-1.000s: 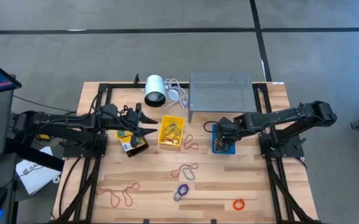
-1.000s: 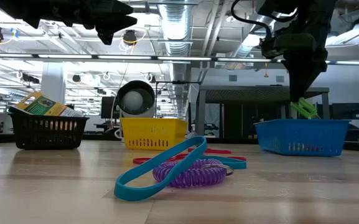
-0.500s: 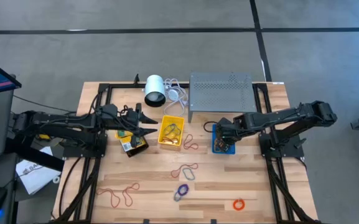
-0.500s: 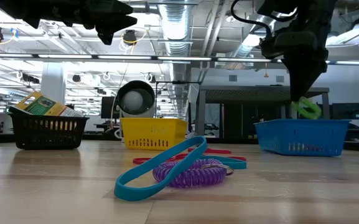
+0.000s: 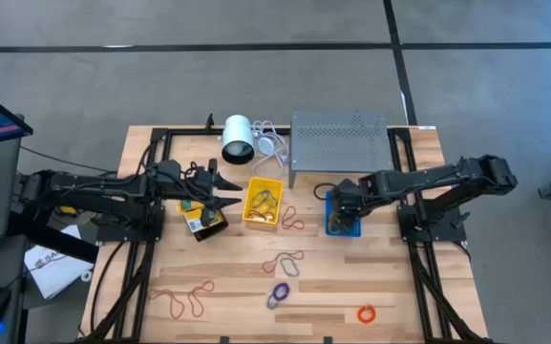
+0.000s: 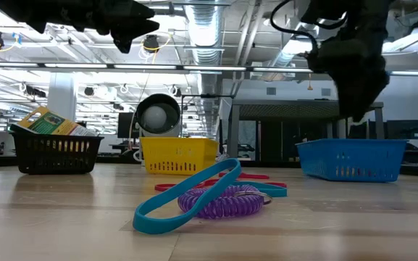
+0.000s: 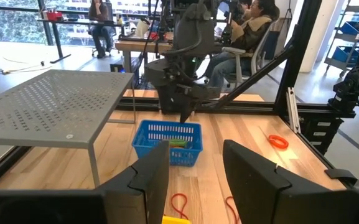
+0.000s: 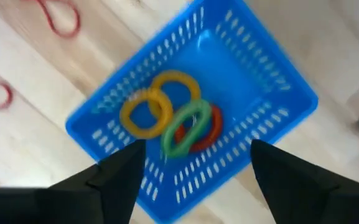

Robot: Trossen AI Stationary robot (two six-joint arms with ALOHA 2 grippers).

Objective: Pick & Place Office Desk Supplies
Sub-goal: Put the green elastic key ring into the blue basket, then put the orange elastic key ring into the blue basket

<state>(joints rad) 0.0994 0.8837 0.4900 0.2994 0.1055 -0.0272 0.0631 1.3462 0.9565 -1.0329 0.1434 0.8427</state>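
Note:
My right gripper [image 5: 344, 204] hangs open, pointing down, just above the blue bin [image 5: 342, 222], with nothing between its fingers [image 8: 195, 152]. A green loop [image 8: 185, 127] lies on the bin's floor [image 8: 229, 68] across a red loop, beside two yellow rings [image 8: 148, 109]. My left gripper [image 5: 235, 195] hovers level and open above the gap between the black bin [image 5: 203, 220] and the yellow bin [image 5: 264, 203], holding nothing. Yellow-and-green packets [image 6: 46, 122] stick up out of the black bin [image 6: 55, 152].
A white cylinder [image 5: 239, 139] and a grey perforated stand [image 5: 340, 145] sit along the far edge. Loose loops lie on the near half of the table: red ones [image 5: 184, 298], a purple coil [image 5: 278, 294], an orange ring [image 5: 366, 312], and a blue band [image 6: 187, 192].
My right gripper has opened above the blue bin. The green loop it held at its fingertips has dropped into the bin and lies on the loops there. The left arm has kept still.

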